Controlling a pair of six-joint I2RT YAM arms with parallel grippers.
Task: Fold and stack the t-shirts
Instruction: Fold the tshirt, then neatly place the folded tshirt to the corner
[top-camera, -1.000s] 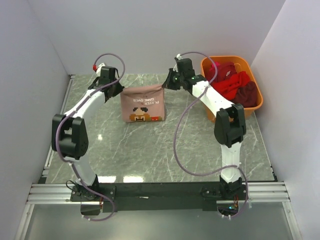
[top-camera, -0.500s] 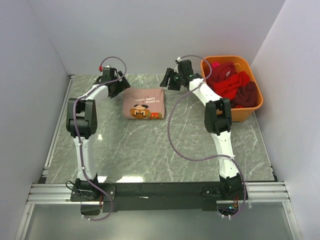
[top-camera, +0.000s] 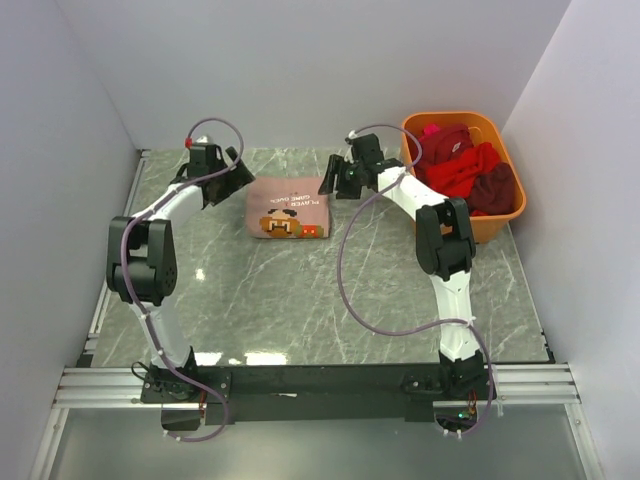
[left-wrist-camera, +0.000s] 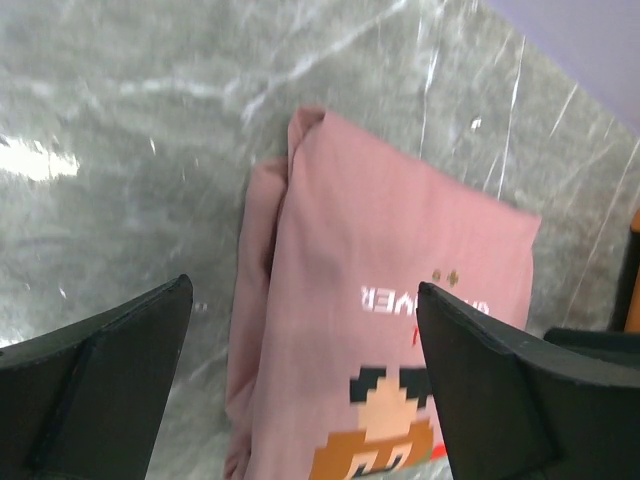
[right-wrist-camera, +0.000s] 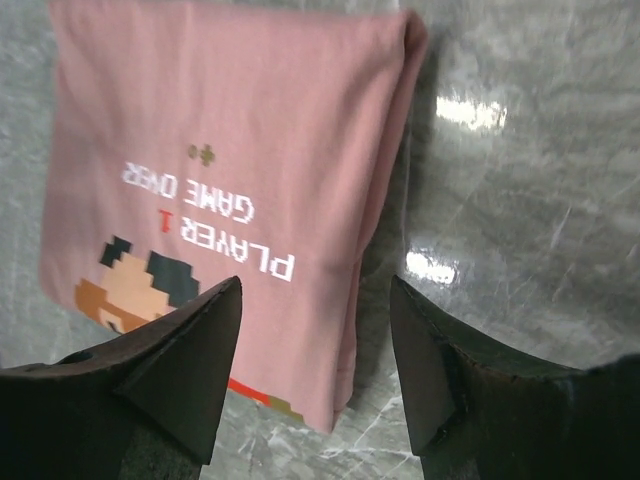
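The salmon-pink t-shirt (top-camera: 288, 208) lies folded flat on the marble table, its pixel-game print facing up. My left gripper (top-camera: 238, 176) hovers open just off the shirt's left edge. My right gripper (top-camera: 331, 181) hovers open at the shirt's right edge. The left wrist view shows the pink t-shirt (left-wrist-camera: 400, 290) below my spread left gripper (left-wrist-camera: 305, 290), nothing between its fingers. The right wrist view shows the shirt's folded edge (right-wrist-camera: 385, 200) under my open right gripper (right-wrist-camera: 315, 285). Red (top-camera: 465, 168), maroon (top-camera: 496, 190) and magenta (top-camera: 432, 130) t-shirts lie crumpled in the basket.
An orange plastic basket (top-camera: 452, 116) stands at the back right corner, close to the right arm's elbow. White walls enclose the table (top-camera: 300, 300) on three sides. Both arms' cables loop above the tabletop.
Both grippers opened and let go of the pink t-shirt's top edge. The shirt dropped from hanging to lying folded flat. Both grippers now sit lower beside it.
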